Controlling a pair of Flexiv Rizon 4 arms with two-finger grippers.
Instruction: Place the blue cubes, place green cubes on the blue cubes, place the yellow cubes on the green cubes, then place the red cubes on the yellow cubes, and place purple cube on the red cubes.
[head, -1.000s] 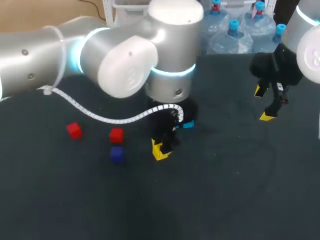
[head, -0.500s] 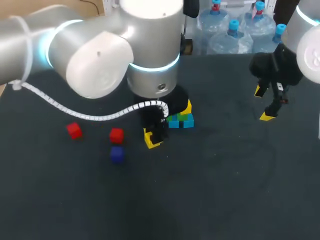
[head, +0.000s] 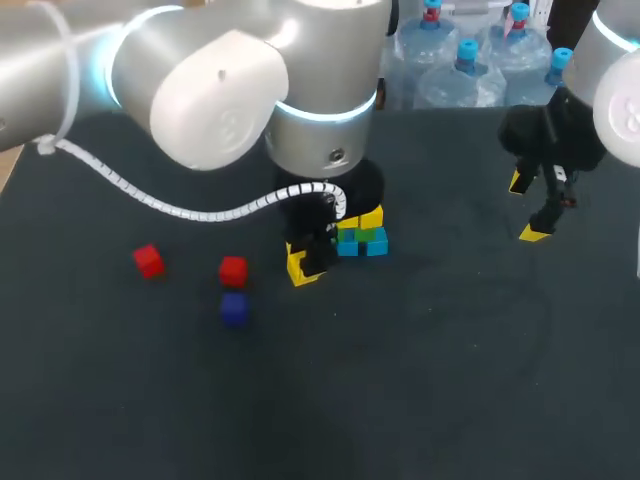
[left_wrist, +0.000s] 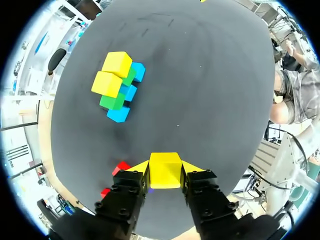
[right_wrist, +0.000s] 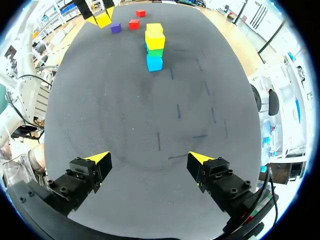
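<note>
Clamping a yellow cube (left_wrist: 165, 169), left gripper (head: 306, 264) is hovering by the centre stack (head: 362, 233); right gripper (right_wrist: 149, 159) gaping empty; red cubes (head: 232, 270), purple cube (head: 234, 309) waiting.

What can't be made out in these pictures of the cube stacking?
Head view: the left arm covers part of the stack of blue, green and yellow cubes; count unclear.
Left wrist view: the left pincer, shut on a yellow cube, covers most of the purple cube and both red cubes.
Right wrist view: the stack's front column hides the rear.
</note>
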